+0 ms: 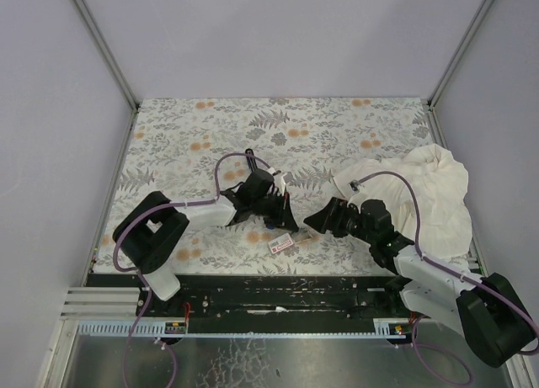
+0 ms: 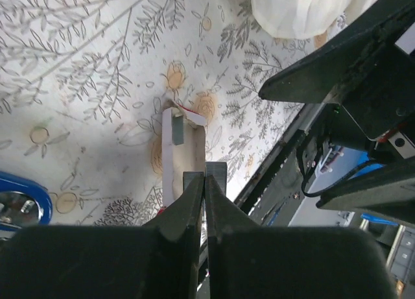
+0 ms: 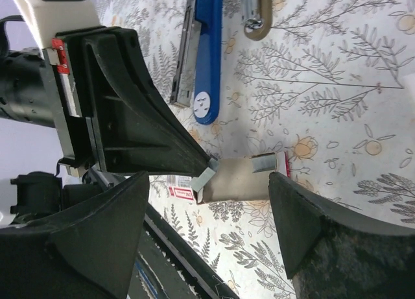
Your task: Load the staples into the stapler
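Note:
The blue stapler lies open on the floral mat, its metal rail bared; one blue end shows in the left wrist view. The grey-tan cardboard tray lies on the mat with a grey staple strip at its far end, and also shows in the left wrist view. The white box with a red label lies beside it. My left gripper is shut on a grey staple strip above the tray's end. My right gripper is open, its fingers both off to one side of the tray, empty.
A big white cloth is heaped at the right of the mat, close behind my right arm. The table's black front rail runs just near of the box. A metal loop part lies by the stapler.

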Controlling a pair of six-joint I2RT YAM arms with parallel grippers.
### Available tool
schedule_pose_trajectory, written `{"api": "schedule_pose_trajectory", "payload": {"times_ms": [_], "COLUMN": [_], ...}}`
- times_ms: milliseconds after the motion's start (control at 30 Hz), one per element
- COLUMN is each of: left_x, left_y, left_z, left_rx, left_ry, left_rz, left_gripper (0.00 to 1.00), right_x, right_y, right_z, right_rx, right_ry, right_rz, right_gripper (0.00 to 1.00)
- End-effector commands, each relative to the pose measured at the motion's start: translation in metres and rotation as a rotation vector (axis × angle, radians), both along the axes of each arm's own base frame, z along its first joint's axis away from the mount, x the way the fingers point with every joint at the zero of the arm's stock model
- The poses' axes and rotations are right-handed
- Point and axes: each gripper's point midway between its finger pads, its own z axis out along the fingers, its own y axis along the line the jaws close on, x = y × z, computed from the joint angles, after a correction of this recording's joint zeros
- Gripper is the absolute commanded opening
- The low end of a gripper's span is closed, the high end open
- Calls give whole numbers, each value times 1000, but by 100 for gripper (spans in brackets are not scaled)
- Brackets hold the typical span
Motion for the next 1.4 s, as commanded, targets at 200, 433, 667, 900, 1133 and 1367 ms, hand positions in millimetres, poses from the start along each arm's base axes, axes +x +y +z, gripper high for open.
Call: {"api": "schedule_pose_trajectory", "payload": {"times_ms": [200, 433, 667, 900, 1133, 1367], "left_x": [-16, -22, -23, -24, -25, -24], "left_y": [-10, -10, -12, -13, -12, -12], "left_z": [28, 28, 31, 34, 32, 33], "left_rx": [-184, -217, -237, -250, -247, -253], "left_ry": [-6, 18, 21, 24, 28, 30], "left_rz": [-36, -49, -58, -61, -59, -57], "left_gripper": [0, 0, 0, 0, 0, 0], "right_x": [-14, -21, -25, -28, -29, -29], "right_y": [25, 32, 38, 42, 42, 40], "right_z": [20, 16, 17, 23, 24, 22], "right_rx": [167, 213, 269, 344, 373, 358], "right_ry": [-91, -85, -79, -77, -78, -85], "right_rz": [165, 220, 264, 280, 273, 264], "right_gripper": [73, 67, 60, 47, 38, 28]}}
